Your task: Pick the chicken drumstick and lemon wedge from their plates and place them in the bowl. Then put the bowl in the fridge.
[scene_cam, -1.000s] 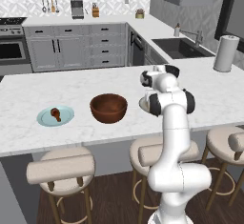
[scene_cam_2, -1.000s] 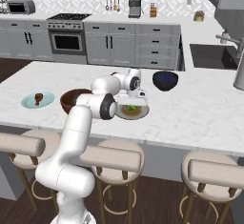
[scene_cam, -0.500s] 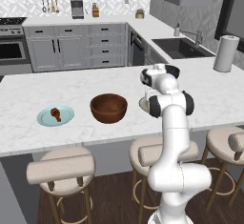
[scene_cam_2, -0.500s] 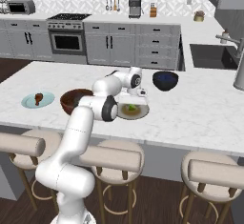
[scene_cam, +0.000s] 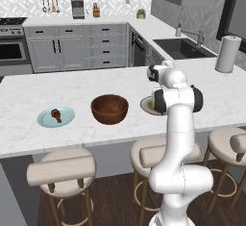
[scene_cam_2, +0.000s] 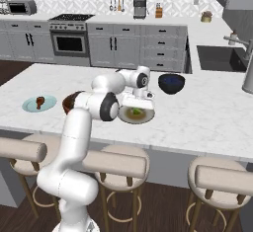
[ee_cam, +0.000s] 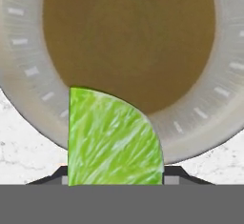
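Gripper (ee_cam: 114, 178) clamped on lemon wedge (ee_cam: 112, 137) over beige plate (ee_cam: 200, 118): lift straight, carry level to wooden bowl (scene_cam: 109, 108), release low inside.

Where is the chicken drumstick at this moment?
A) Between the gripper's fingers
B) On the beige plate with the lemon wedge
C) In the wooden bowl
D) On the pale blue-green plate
D: the chicken drumstick lies on the pale blue-green plate, apart from the wooden bowl, while the gripper is down at the beige plate, its fingers on either side of the lemon wedge.
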